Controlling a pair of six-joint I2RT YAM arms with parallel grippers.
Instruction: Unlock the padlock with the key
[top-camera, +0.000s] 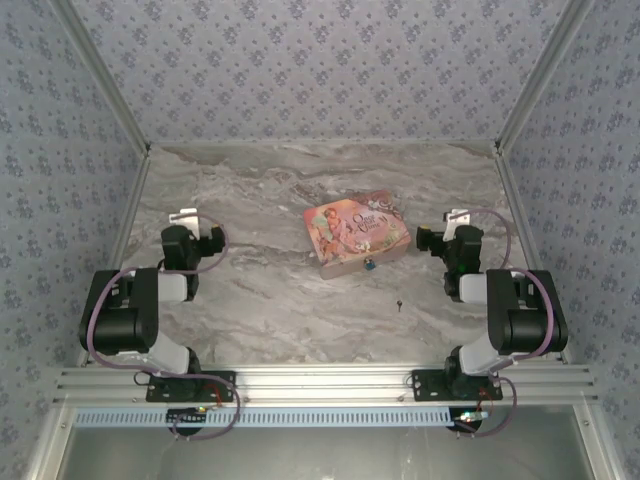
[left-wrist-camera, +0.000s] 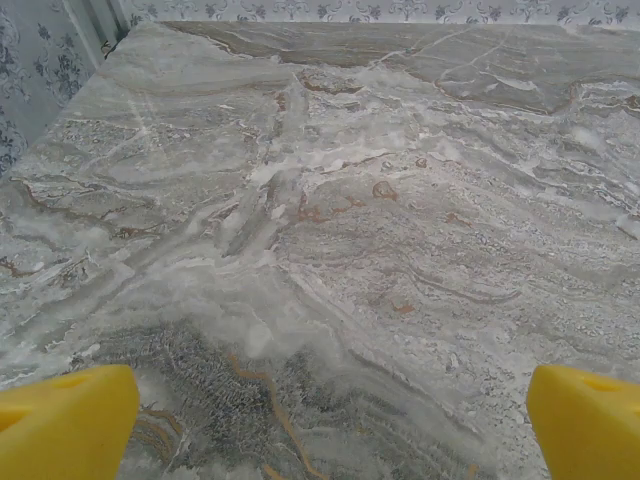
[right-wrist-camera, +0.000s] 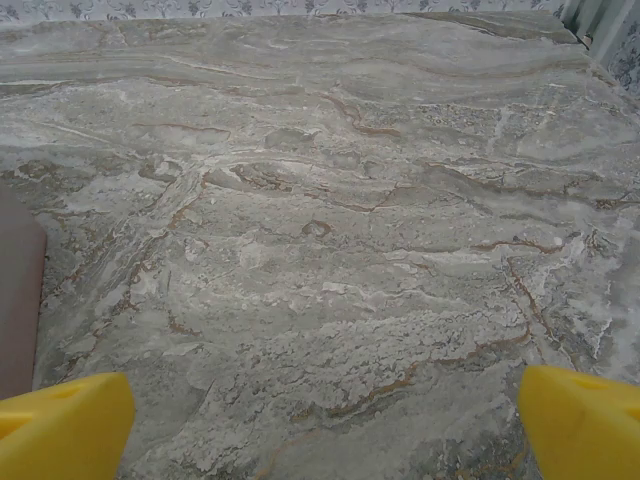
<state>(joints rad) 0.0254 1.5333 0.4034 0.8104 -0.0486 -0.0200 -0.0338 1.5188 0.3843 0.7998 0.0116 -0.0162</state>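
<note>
The padlock (top-camera: 369, 265), tiny, sits against the near edge of the pink tin (top-camera: 355, 235), with the key (top-camera: 399, 305) lying loose just nearer than the tin's right corner. Both look light, hard and slick, so a pinch across the key's head seems the safest hold. The left gripper (left-wrist-camera: 330, 420) and right gripper (right-wrist-camera: 325, 425) gape wide, holding nothing, well clear of the tin on either side.

place: lab-style robot test cell | evidence: marble-look table (top-camera: 300, 310) walled by patterned panels (top-camera: 320, 60); aluminium rail (top-camera: 320, 382) with left arm (top-camera: 130, 320) and right arm (top-camera: 520, 315) bolted on
</note>
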